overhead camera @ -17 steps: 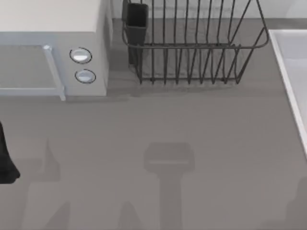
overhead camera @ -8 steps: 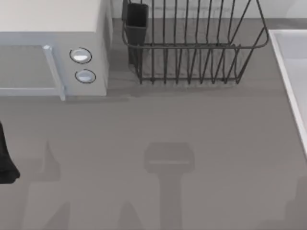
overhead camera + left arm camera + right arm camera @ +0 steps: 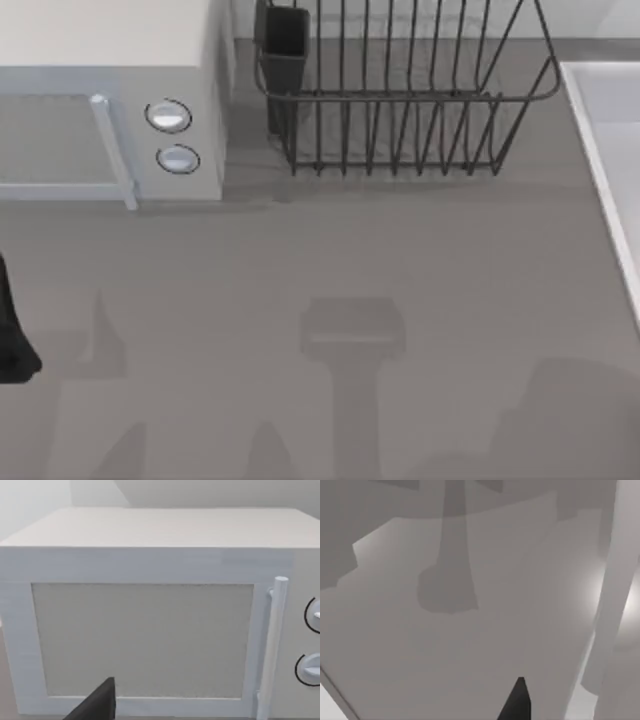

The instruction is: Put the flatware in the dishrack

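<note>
One change: a broad shadow (image 3: 565, 420) had spread over the desk (image 3: 300, 250) at its lower right corner, where half a second before there was only a sliver at the edge.
Meaning: I judged the right arm was swinging in over that corner, so the task was only at its opening reach.
Right gripper (image 3: 518, 702): a dark tip showed in the right wrist view, above bare desk; jaws, could not tell whether released or clenched.
Left arm (image 3: 12, 330): parked at the desk's left edge, unmoved.
Left gripper (image 3: 97, 705): faced the door of the white box (image 3: 150, 630); jaws, could not tell.
Dishrack (image 3: 400, 100): stood at the far side of the desk, just right of the white box, its cup (image 3: 285, 45) at the corner nearest the box.
Rack contents: nothing rested among the tines or in the cup, as far as could be seen.
Progress: no flatware was racked yet.
</note>
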Controlling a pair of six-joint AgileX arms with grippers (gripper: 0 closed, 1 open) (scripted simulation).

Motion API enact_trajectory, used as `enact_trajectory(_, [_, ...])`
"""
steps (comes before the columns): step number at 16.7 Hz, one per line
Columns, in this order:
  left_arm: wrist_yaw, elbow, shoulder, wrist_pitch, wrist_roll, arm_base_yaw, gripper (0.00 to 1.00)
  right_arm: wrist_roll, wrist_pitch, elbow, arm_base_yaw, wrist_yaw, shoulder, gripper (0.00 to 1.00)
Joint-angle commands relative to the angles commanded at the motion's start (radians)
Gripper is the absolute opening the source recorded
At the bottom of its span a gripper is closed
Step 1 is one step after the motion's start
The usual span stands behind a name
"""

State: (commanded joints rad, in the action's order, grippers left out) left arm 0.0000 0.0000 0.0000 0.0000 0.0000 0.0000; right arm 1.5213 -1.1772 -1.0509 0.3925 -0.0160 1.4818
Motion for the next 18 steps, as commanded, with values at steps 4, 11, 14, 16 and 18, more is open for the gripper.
enact_trajectory(4, [0.0,0.0,0.0,0.0,0.0,0.0,1.0,-0.001,-0.267,-0.21,0.001,0.0,-0.056,0.0])
enact_trajectory(11, [0.0,0.0,0.0,0.0,0.0,0.0,1.0,-0.01,-0.37,-0.308,-0.002,0.0,-0.099,0.0])
enact_trajectory(14, [0.0,0.0,0.0,0.0,0.0,0.0,1.0,-0.022,-0.357,-0.309,-0.014,-0.009,-0.095,0.0])
enact_trajectory(16, [0.0,0.0,0.0,0.0,0.0,0.0,1.0,-0.07,-0.308,-0.323,-0.066,-0.05,-0.092,0.0])
enact_trajectory(18, [0.0,0.0,0.0,0.0,0.0,0.0,1.0,-0.153,-0.222,-0.342,-0.153,-0.118,-0.084,0.0])
